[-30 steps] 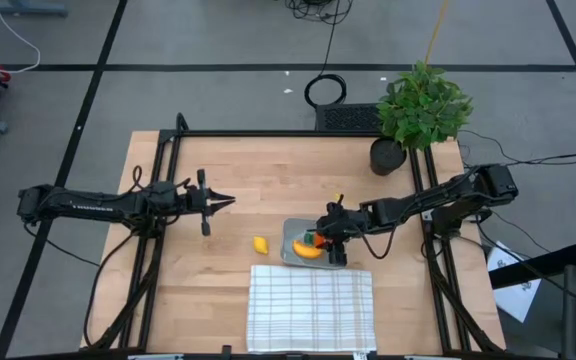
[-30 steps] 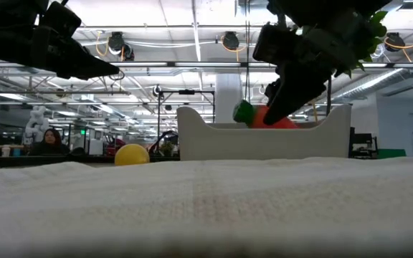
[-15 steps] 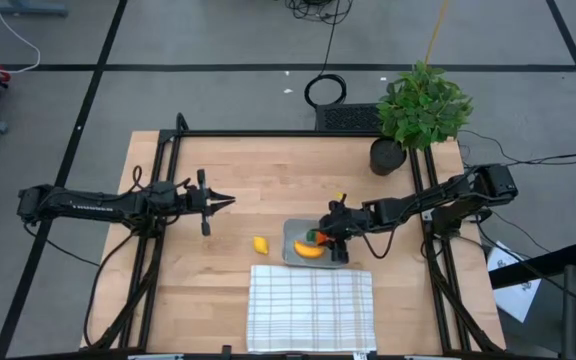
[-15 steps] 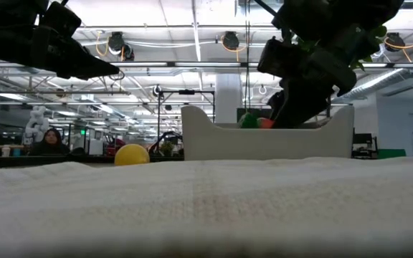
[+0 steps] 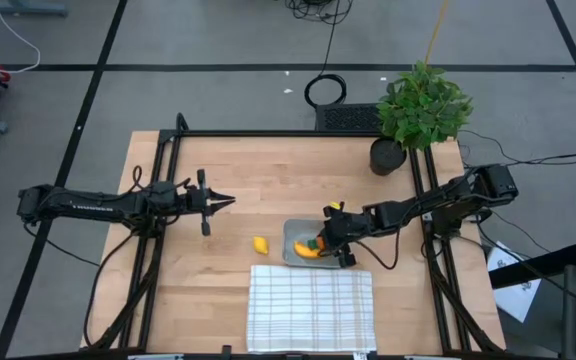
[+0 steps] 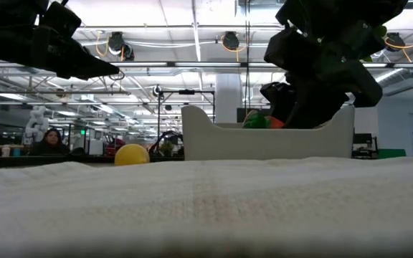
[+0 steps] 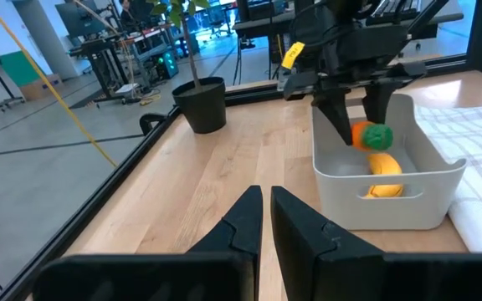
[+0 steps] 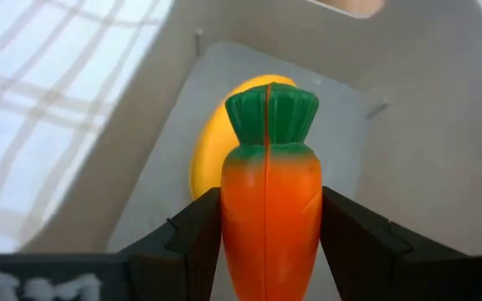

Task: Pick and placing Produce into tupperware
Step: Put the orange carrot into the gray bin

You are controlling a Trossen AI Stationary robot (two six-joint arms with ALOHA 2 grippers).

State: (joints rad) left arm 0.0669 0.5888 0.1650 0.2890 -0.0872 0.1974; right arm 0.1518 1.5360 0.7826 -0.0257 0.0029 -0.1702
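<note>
The grey tupperware (image 5: 294, 246) stands on the wooden table, just beyond a white checked cloth (image 5: 311, 307). My right gripper (image 5: 318, 240) reaches into it, shut on the orange carrot (image 8: 270, 196) with its green top (image 8: 271, 114). The yellow banana (image 8: 212, 146) lies on the tub's floor under the carrot. The small yellow lemon (image 5: 260, 244) rests on the table left of the tub. My left gripper (image 5: 228, 201) hangs shut over the table's left half and holds nothing. My right gripper pinches the carrot's orange body (image 8: 270, 217) between its two fingers (image 8: 195, 234), one on each side. The fingers slant down from the table's right and lie along the carrot, whose green top sticks out past the fingertips. The carrot is inside the tub, above the banana; whether they touch, I cannot tell.
A potted green plant (image 5: 420, 108) stands at the table's far right corner. The cloth covers the near middle of the table. Bare wood lies between my left gripper and the tub (image 7: 383, 180).
My right gripper has rolled about its own axis and sunk a little with the carrot. The carrot, which stood above the tub's rim, now sits lower inside the tub, with mostly its green top showing over the wall in the low view.
</note>
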